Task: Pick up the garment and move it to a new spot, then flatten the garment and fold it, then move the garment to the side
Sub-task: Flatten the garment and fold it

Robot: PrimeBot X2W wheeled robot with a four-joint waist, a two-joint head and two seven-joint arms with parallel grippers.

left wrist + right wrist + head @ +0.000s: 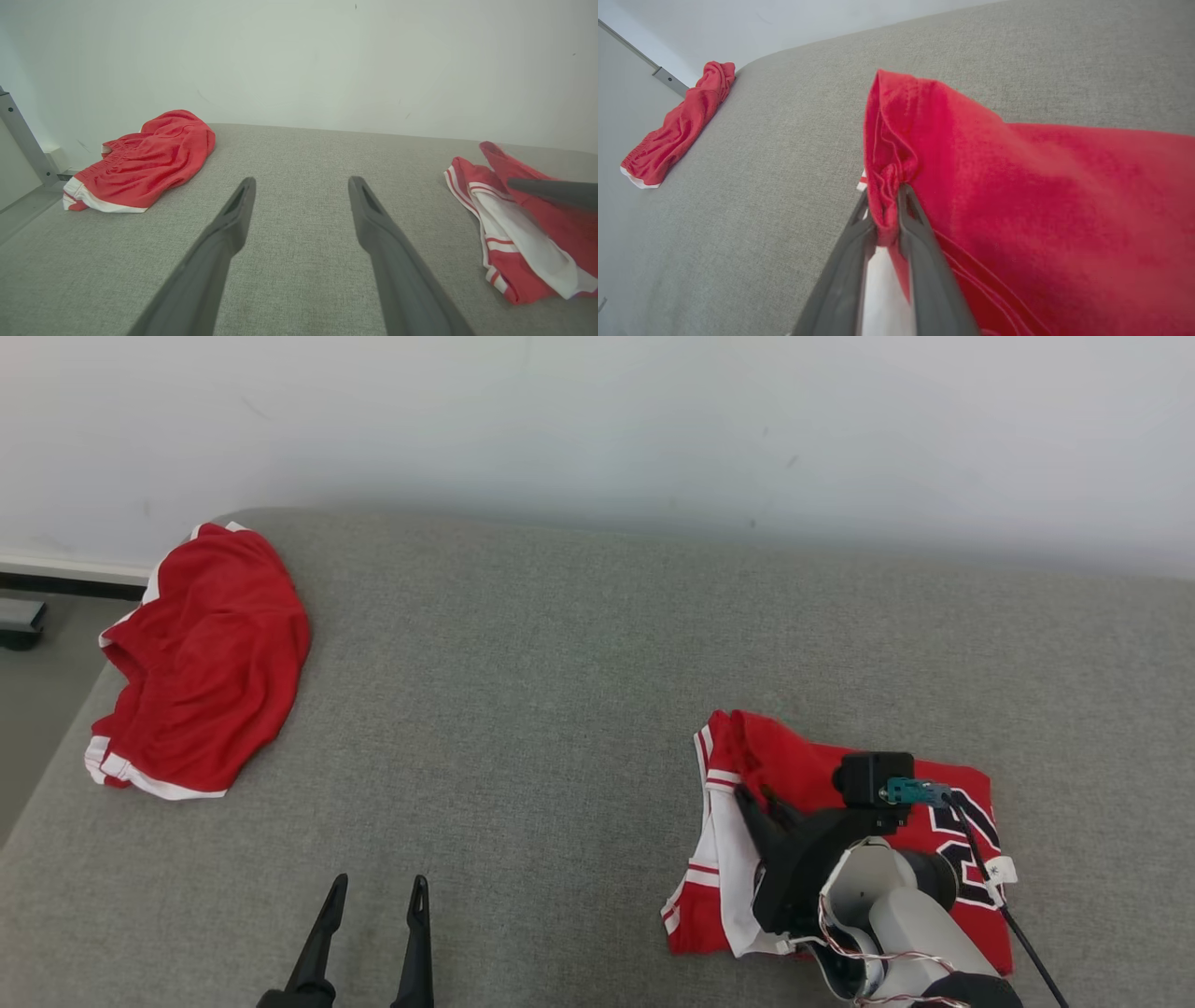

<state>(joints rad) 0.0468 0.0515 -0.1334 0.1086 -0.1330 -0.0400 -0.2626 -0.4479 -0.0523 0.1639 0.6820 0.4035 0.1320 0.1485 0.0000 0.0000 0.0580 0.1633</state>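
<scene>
The garment [803,770] is a red jersey with white trim and dark numerals, lying folded on the grey fabric surface at the right. My right gripper [758,795] sits over its left part. In the right wrist view my right gripper [885,193] is shut on a bunched fold of the garment [1017,186], which rises in a ridge above the fingers. My left gripper [379,882] rests low at the front left, open and holding nothing. The left wrist view shows the left gripper [301,182] wide apart, with the garment [509,242] to its right.
A second red piece with white hems, a pair of shorts [205,663], lies crumpled at the far left corner of the grey surface [560,709]. A pale wall runs behind. The surface's left edge drops to the floor [28,709].
</scene>
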